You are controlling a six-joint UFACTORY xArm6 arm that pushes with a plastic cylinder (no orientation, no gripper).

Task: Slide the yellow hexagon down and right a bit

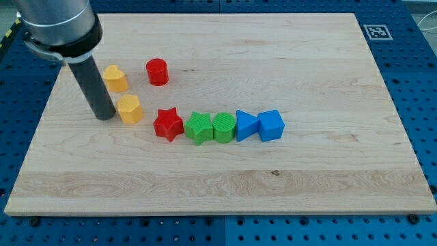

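While my tip (pixel 106 116) sits just beside the yellow hexagon (pixel 130 108), on its 9 o'clock side and looking close to touching, the push seems barely begun or about to begin. No end effector here, just a straight dark rod: nothing to open, nothing held.

Hexagon location: middle left part of the counter (pixel 321 178), at about 9 o'clock from the board centre. Yellow block with a rounded top (pixel 115 78) sits near it at 11 o'clock, shape hard to call. Red cylinder (pixel 157 71) near at 1 o'clock. Red star (pixel 167 124) just beside at 4 o'clock, small gap visible.

Row running toward 3 o'clock from the star: green star (pixel 198 128), green block (pixel 223 127), blue triangle-ish block (pixel 246 125), blue cube (pixel 270 125), all touching or nearly so.

Progress judgement: hexagon not clearly displaced toward 4–5 o'clock; task left to do. Tip would do better nearer 10–11 o'clock of the hexagon to drive it down-right. Risk: red star lies right in that path, short push only or it gets bumped.
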